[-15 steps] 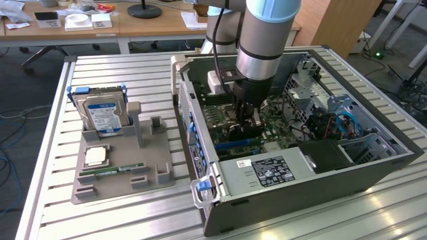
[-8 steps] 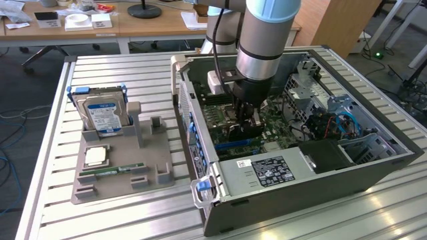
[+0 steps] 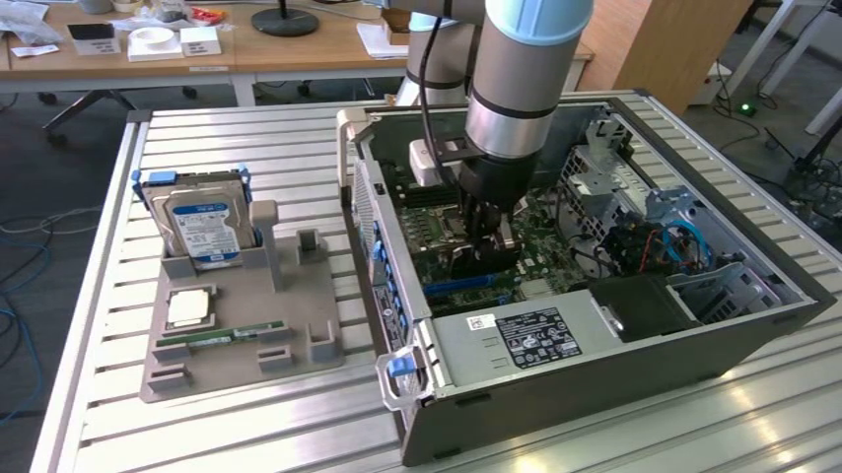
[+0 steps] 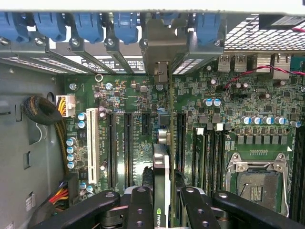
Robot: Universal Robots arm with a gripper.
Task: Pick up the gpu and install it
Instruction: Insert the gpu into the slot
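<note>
My gripper (image 3: 482, 235) reaches down into the open computer case (image 3: 736, 325) and is shut on the gpu (image 3: 476, 264), a dark card held upright on its edge. In the wrist view the gpu (image 4: 162, 164) appears edge-on between the two black fingers (image 4: 141, 202), running across the green motherboard (image 4: 224, 119). Its metal bracket (image 4: 161, 47) stands at the case's rear wall, between the blue slot clips. The card lines up with the long black expansion slots (image 4: 127, 143). Whether its lower edge sits in a slot is hidden.
A grey holder (image 3: 244, 345) on the slatted table to the exterior view's left carries a silver hard drive (image 3: 204, 229), a processor chip (image 3: 188, 307) and a green memory stick (image 3: 224, 335). Inside the case are the power supply (image 3: 520, 340), the processor socket (image 4: 257, 181) and cable bundles (image 4: 45, 112).
</note>
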